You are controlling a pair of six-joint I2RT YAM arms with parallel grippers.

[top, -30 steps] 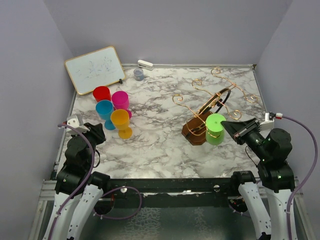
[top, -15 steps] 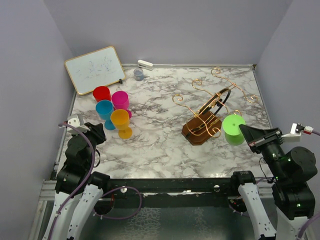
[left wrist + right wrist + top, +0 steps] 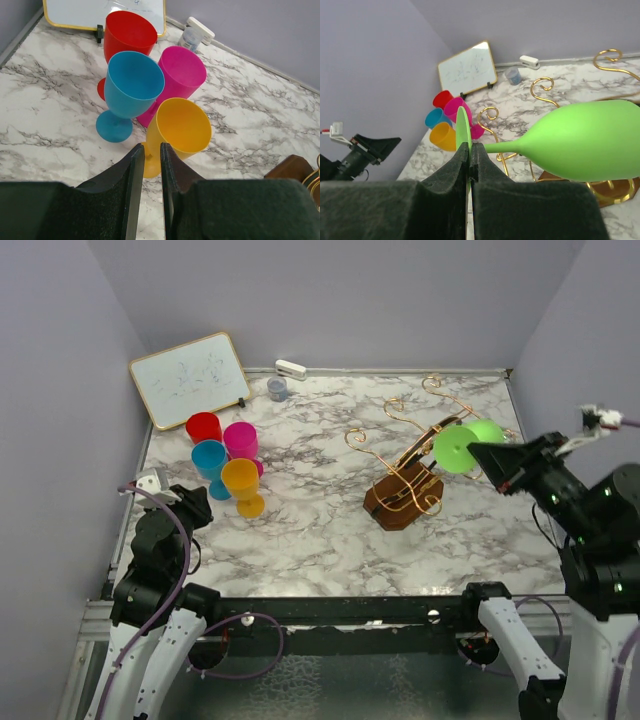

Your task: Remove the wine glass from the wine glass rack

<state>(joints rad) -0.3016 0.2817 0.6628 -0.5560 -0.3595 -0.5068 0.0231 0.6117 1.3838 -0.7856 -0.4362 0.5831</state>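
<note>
On the marble-patterned table (image 3: 300,530), the largest loose thing is a whiteboard (image 3: 190,378) with a yellow frame, propped at the far left corner. Right of centre stands the wine glass rack (image 3: 391,508), its copper wire arms curling outward above a dark ring and a small brown wooden base. The right gripper (image 3: 470,148) is raised over the right side of the table and clenched on the thin round foot of the green wine glass (image 3: 585,140). The glass lies level in the air, its stem horizontal and its bowl pointing away from the fingers, above the rack's base and beside its curled arms. From overhead its foot overlaps the end of the dark ring, and I cannot tell whether glass and wire touch there. The left gripper (image 3: 149,150) hangs low at the near left edge, its jaws a narrow slit apart with nothing between them, facing a tight cluster of four plastic goblets. These are an orange glass (image 3: 241,480) nearest, a blue glass (image 3: 209,457), a pink glass (image 3: 240,439) and a red glass (image 3: 203,426) farthest back. Along the far edge sit a small grey-blue jar (image 3: 277,389) and, just beside it, a small white object (image 3: 291,369).
</note>
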